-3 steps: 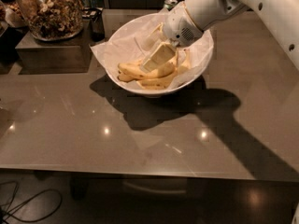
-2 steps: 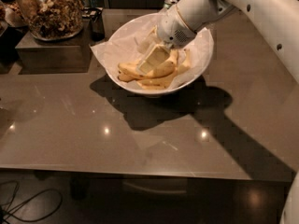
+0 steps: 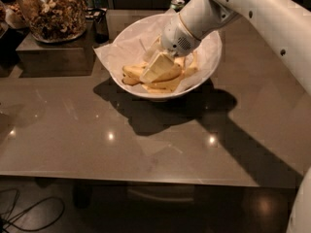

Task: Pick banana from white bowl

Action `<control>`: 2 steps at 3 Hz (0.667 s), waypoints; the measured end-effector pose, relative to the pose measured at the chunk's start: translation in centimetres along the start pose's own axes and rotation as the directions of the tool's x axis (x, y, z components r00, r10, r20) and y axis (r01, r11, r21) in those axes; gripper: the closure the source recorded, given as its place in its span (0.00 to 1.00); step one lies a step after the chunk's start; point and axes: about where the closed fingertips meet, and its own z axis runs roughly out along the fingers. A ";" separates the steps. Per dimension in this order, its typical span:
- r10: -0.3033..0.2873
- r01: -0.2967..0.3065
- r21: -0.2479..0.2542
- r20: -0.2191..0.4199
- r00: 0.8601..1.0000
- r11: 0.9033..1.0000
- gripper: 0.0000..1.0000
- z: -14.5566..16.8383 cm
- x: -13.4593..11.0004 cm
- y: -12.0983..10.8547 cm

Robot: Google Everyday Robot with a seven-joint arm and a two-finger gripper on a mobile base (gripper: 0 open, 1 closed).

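Observation:
The white bowl (image 3: 206, 64), lined with crinkled white paper, stands on the brown counter at centre back. Several yellow bananas lie in it; one banana (image 3: 132, 72) shows at the bowl's left, others lie under and right of the gripper. My gripper (image 3: 156, 68) reaches down from the upper right into the bowl, its pale fingers right on top of the banana pile. The gripper hides the middle of the pile.
A large glass jar of nuts (image 3: 51, 11) stands on a dark block at the back left. A small green-capped object (image 3: 177, 4) sits behind the bowl. The counter's front edge (image 3: 146, 181) runs across the lower frame; cables lie on the floor below left.
The gripper and arm have shifted slightly left and lower within the bowl, onto the bananas. The bowl has stayed in place.

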 end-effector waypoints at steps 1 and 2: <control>0.015 -0.015 0.011 -0.013 1.000 1.000 0.53 0.4 0.3 -0.1; 0.021 -0.020 0.010 -0.018 1.000 1.000 0.51 0.7 0.3 -0.3</control>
